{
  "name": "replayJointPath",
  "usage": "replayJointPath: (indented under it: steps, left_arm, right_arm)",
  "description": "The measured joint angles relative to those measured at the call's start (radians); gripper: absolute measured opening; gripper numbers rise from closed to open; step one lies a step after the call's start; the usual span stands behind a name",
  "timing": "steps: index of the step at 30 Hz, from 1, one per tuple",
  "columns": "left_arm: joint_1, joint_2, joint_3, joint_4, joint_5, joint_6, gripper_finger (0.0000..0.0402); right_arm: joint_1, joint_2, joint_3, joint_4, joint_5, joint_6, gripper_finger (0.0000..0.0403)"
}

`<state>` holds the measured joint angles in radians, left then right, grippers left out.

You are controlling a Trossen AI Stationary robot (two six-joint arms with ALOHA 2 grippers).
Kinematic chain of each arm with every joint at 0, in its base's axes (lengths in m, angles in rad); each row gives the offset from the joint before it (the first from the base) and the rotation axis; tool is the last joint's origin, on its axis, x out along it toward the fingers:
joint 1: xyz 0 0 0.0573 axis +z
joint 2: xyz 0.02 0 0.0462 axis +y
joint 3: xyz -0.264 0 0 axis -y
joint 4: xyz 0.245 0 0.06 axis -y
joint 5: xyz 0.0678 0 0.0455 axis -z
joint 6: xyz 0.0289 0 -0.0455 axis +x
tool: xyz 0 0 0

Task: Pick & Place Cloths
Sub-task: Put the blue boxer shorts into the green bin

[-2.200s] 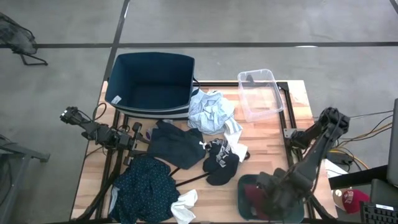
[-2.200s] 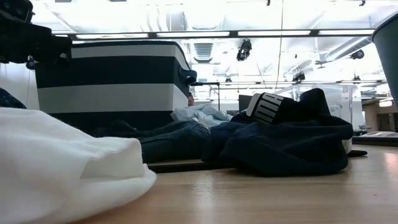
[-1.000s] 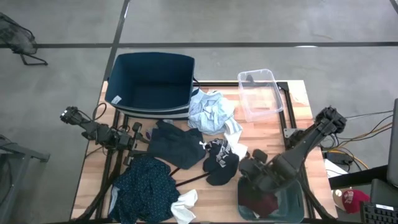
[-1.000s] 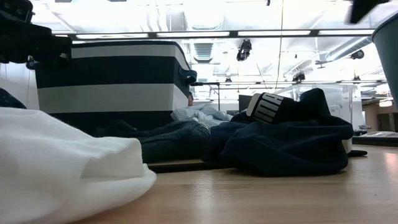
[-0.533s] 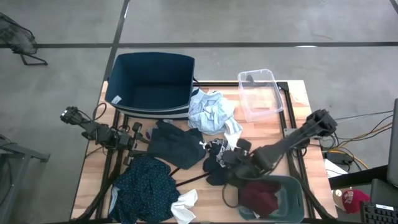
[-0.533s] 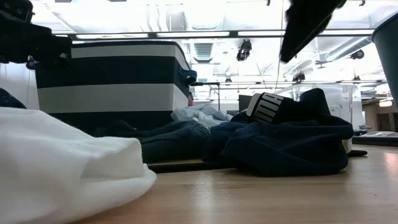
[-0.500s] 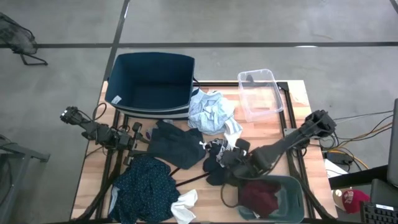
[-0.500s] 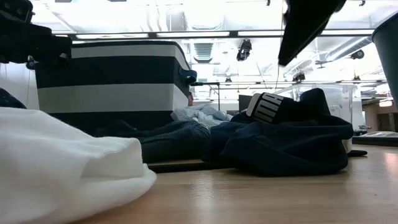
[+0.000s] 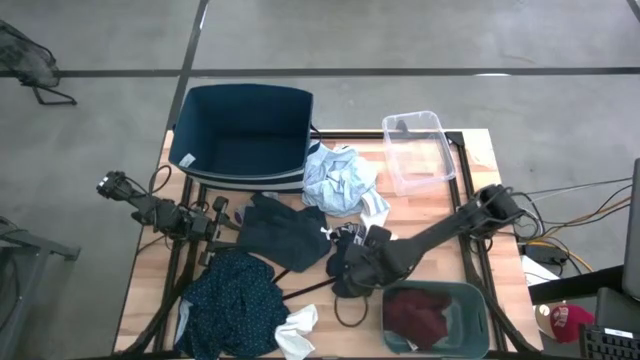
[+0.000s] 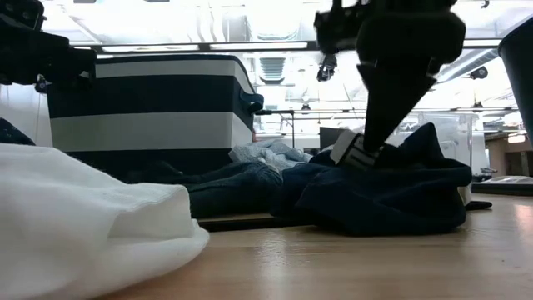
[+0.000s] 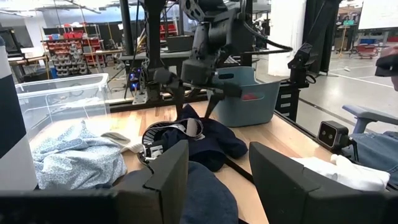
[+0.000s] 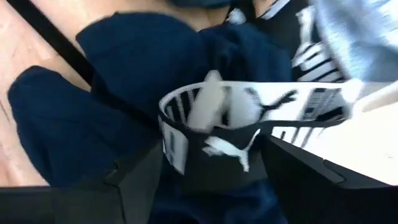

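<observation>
A black garment with a white logo waistband (image 9: 352, 262) lies crumpled at the table's middle. My right gripper (image 9: 352, 268) hangs open over it, one finger on each side of the waistband (image 12: 249, 106). A maroon cloth (image 9: 415, 315) lies inside the teal bin (image 9: 470, 298) at the near right. A pale blue shirt (image 9: 340, 180), a dark navy garment (image 9: 280, 232), a dark teal dotted one (image 9: 232, 305) and a white sock (image 9: 298, 332) lie on the table. My left gripper (image 9: 228, 215) waits open at the left, over the navy garment's edge. My right gripper slants down from the table's right over the black garment's logo waistband (image 10: 354, 148). Its fingers (image 12: 134, 180) straddle the band. Whether their tips touch the cloth I cannot tell.
A large navy basket (image 9: 245, 130) stands at the far left, and a clear plastic box (image 9: 418, 150) at the far right. A thin black strip lies under the clothes, and my right gripper's cable loops near the bin. Bare wood shows between the clear box and the bin.
My right gripper has swung from above the teal bin toward the table's left and a little toward the far edge. It has come down over the black logo garment. The maroon cloth stays in the bin.
</observation>
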<state>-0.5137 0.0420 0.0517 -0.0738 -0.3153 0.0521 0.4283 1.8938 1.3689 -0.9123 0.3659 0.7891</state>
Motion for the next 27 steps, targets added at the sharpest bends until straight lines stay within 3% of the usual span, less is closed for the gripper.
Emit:
replayJointPath:
  steps: [9,15,20,27]
  left_arm:
    - [0.000,0.000,0.000,0.000,0.000,0.000,0.0177]
    - [0.000,0.000,0.000,0.000,0.000,0.000,0.0177]
    - [0.000,0.000,0.000,0.000,0.000,0.000,0.0177]
    - [0.000,0.000,0.000,0.000,0.000,0.000,0.0177]
  right_arm:
    - [-0.012,0.095,0.000,0.036,-0.044,-0.019,0.0307]
    - [-0.026,0.132,0.004,0.037,-0.056,-0.034,0.0297]
    - [-0.027,0.125,0.003,0.036,-0.061,-0.034,0.0232]
    - [-0.028,0.111,0.023,0.034,-0.054,-0.089,0.0075]
